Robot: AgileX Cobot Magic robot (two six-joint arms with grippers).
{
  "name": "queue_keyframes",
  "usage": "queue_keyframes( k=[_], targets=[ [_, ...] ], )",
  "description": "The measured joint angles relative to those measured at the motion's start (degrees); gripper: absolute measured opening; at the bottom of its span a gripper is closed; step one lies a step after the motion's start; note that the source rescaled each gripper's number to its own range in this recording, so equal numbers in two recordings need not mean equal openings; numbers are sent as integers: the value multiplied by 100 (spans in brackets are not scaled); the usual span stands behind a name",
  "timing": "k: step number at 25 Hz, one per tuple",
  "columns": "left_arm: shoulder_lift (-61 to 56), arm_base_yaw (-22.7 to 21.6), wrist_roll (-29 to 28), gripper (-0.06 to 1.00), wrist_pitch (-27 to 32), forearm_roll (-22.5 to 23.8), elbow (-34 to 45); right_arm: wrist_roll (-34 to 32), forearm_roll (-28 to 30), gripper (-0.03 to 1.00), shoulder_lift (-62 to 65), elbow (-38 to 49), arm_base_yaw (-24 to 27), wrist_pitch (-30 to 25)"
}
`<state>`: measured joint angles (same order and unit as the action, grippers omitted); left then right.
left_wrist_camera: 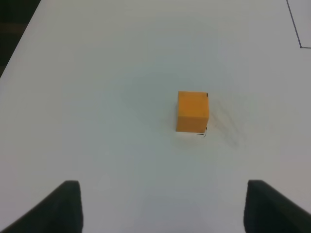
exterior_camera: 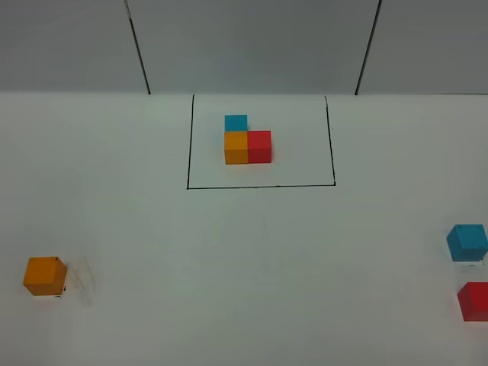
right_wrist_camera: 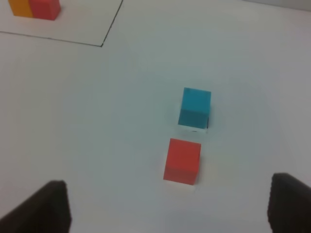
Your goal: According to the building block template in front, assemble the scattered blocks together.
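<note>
White surface (exterior_camera: 244, 252) keeps the template (exterior_camera: 248, 146) at twelve o'clock for reference; orange cube (exterior_camera: 43, 276) waits at eight, blue cube (exterior_camera: 467, 242) and red cube (exterior_camera: 474, 300) at four; left tool (left_wrist_camera: 165, 204) and right tool (right_wrist_camera: 172, 204) gape empty.

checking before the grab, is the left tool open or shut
Open. The left tool shows fingers wide apart, nothing between them; the orange block sits ahead, untouched.

One L-shaped template (exterior_camera: 247, 141), one orange cube (exterior_camera: 44, 275), one blue cube (exterior_camera: 467, 242), one red cube (exterior_camera: 474, 300)
</note>
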<state>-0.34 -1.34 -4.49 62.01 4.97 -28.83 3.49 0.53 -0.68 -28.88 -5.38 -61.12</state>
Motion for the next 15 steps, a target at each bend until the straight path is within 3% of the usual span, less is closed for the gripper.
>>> queue_keyframes(
  k=[15],
  targets=[
    [0,0,0,50,0,0,0,0,0,68,0,0,0,0]
  ],
)
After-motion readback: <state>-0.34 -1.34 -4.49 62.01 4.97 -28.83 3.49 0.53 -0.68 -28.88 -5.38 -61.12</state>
